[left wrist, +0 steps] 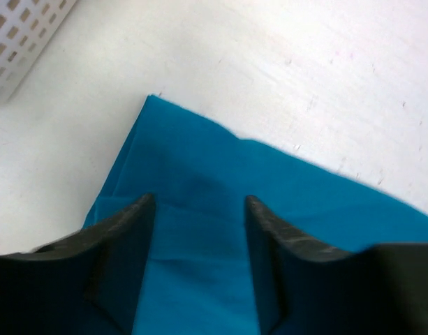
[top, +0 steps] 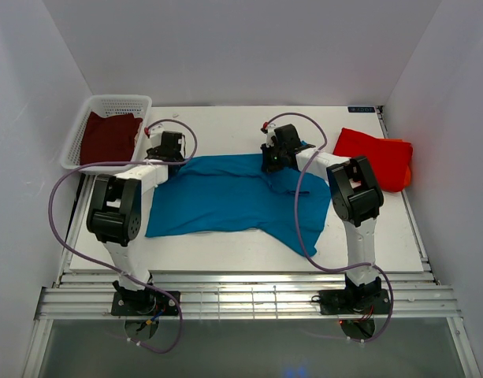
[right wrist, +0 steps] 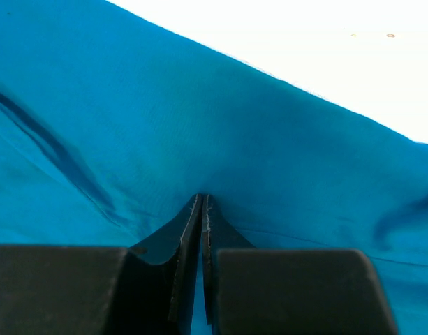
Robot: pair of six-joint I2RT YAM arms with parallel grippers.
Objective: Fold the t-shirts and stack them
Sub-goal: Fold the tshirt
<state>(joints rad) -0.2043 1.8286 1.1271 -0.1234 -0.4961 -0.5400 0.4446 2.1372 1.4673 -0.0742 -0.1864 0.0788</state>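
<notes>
Teal shirt (top: pixel 225 197) lies spread across the middle of the table (top: pixel 225 118), its long axis running left to right. At its far left corner the left gripper (left wrist: pixel 198 202) has its jaws apart, straddling the cloth with nothing pinched. Along the same far edge the right gripper (right wrist: pixel 202 199) is clamped on a thin pinch of shirt. I'd guess the left must close before any fold.

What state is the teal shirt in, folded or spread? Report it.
Spread: the teal shirt lies wide and mostly flat on the table, unlike the folded red-orange shirt.
</notes>
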